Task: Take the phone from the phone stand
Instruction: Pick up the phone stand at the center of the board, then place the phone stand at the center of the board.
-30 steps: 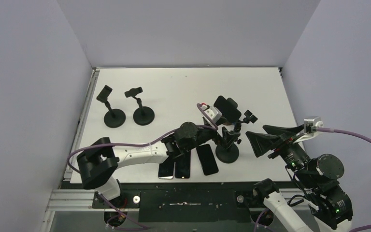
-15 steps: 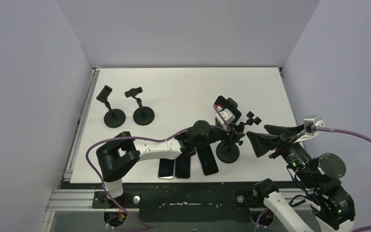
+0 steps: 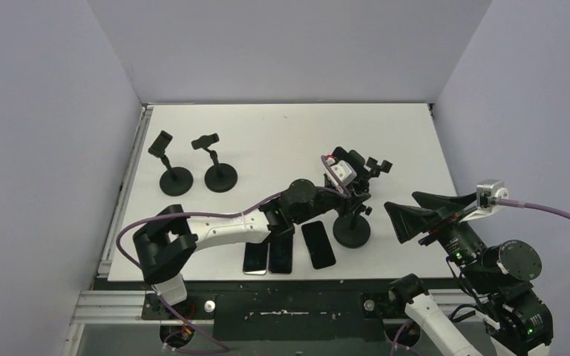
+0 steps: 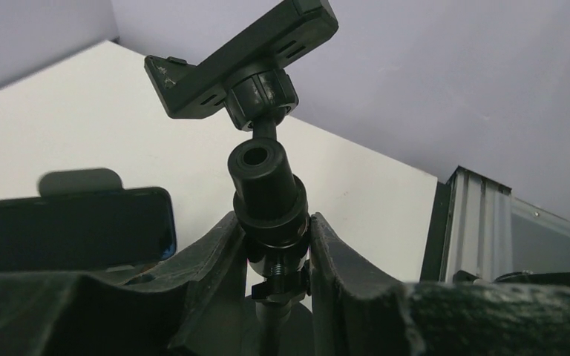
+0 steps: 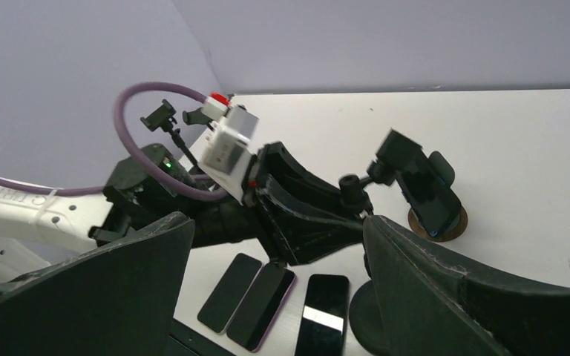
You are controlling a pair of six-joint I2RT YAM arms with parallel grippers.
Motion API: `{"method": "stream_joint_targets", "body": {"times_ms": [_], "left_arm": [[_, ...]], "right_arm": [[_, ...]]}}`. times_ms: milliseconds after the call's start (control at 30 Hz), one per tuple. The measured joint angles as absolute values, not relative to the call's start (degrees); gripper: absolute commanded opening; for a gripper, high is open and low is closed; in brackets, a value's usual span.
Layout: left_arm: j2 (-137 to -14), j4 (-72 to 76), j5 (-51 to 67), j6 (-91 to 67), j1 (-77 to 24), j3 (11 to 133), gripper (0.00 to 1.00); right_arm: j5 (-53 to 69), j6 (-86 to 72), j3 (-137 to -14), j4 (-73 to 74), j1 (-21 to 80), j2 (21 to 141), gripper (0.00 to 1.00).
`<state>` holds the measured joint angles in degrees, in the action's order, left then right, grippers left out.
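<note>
Left gripper (image 4: 272,231) jaws pinch the phone stand (image 4: 263,178) stem; right gripper (image 5: 278,226) jaws spread; lettering on left arm (image 5: 22,204) unreadable.

Robot test lab, white table (image 3: 267,133) boxed by plain lilac walls (image 3: 44,111), aluminium frame rail (image 3: 115,305)

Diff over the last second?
Left gripper moved right onto the phone stand and closed around its stem. Right gripper stayed open; the phone is still in another stand, and the three flat phones are unmoved.
</note>
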<state>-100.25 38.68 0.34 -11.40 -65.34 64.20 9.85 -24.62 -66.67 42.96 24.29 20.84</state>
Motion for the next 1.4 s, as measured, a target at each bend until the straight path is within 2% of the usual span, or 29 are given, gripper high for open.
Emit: {"method": "stream_joint_targets", "body": {"times_ms": [167,433,733,1000,1167,1300,1400], "left_arm": [[-92.9,37.0,-2.1,-9.8,-63.0,64.2,0.00],[-84.8,37.3,-4.3,-9.6,-49.1,64.2,0.00],[-90.2,39.0,-3.8,-8.4,-36.6,63.4,0.00],[-99.5,40.5,-2.3,-7.5,-32.3,63.4,0.00],[-100.8,40.1,-2.1,-5.1,-32.0,63.3,0.00],[-100.8,40.5,-1.7,-3.6,-32.1,63.0,0.33],[-100.8,40.8,-1.4,-3.2,-32.1,62.0,0.46]], "right_arm": [[9.8,-24.7,-66.7,42.9,24.3,20.9,0.87],[9.8,-25.4,-65.5,39.4,24.3,22.4,0.87],[9.8,-27.3,-59.7,33.0,24.3,28.9,0.86],[9.3,-28.8,-56.8,29.6,24.3,33.4,0.86],[8.7,-29.9,-53.7,28.2,24.3,35.9,0.85],[6.8,-31.0,-51.5,26.9,24.3,38.2,0.85],[4.8,-31.9,-49.4,25.3,24.3,38.9,0.86]]}}
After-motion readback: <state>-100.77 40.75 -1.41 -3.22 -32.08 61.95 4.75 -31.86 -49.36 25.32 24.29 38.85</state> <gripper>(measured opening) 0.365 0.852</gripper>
